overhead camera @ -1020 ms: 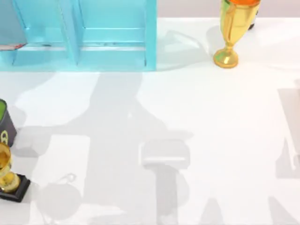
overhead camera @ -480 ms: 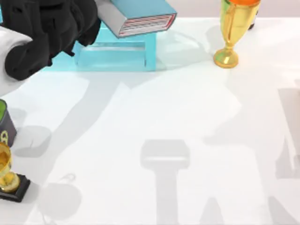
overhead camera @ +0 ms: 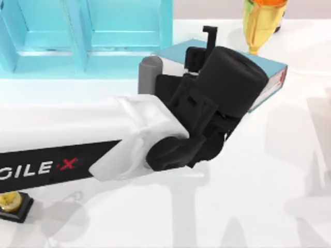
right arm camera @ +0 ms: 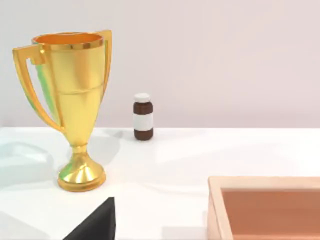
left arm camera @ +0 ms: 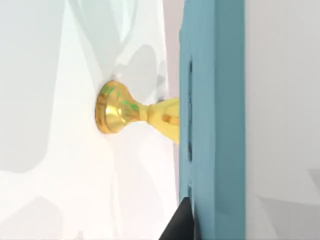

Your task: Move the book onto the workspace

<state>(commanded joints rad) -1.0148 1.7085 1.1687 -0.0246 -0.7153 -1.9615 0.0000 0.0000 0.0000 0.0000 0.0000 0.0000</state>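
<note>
My left arm reaches in from the left across the white workspace [overhead camera: 248,181]. Its black left gripper [overhead camera: 227,77] is shut on the teal-blue book [overhead camera: 271,72]. The book's corners stick out from under the wrist, just right of the shelf and in front of the gold trophy. I cannot tell whether the book touches the tabletop. In the left wrist view the book [left arm camera: 215,125] stands edge-on close to the camera, with a dark fingertip [left arm camera: 177,227] against it. The right gripper [right arm camera: 95,225] shows as a black wedge at the edge of the right wrist view.
A light blue shelf unit [overhead camera: 88,41] stands at the back left. The gold trophy [overhead camera: 261,26] rises at the back right, close behind the book. A small trophy on a black base [overhead camera: 11,205] sits at the front left. A brown bottle [right arm camera: 143,117] and a wooden box [right arm camera: 265,205] appear in the right wrist view.
The left arm came into view at the shelf holding the book, then swung right and forward. The book now sits out over the table near the gold trophy.
</note>
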